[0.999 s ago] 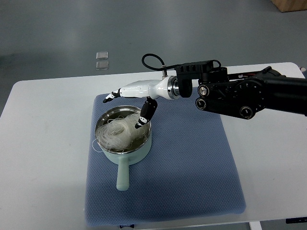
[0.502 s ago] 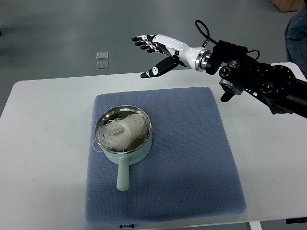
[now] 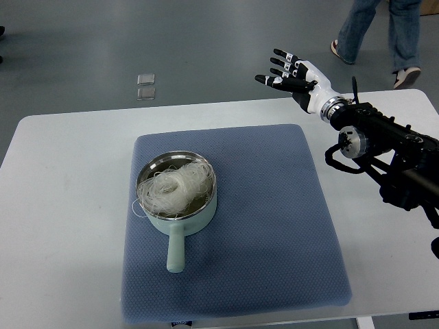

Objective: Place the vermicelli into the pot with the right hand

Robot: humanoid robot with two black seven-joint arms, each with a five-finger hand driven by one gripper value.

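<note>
The vermicelli [image 3: 173, 188] is lying in the pot [image 3: 180, 221]; the right hand [image 3: 296, 79] is hovering empty, fingers spread, probably only needing to rest.

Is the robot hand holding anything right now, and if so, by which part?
Nothing is held. The right robot hand is raised with fingers spread, and the vermicelli lies in the pot.

my right hand [image 3: 296, 79] was white, black-tipped | pot [image 3: 180, 212] pale mint | vermicelli [image 3: 171, 188] whitish | mat [image 3: 274, 226] blue, dotted weave | table [image 3: 62, 205] white
</note>
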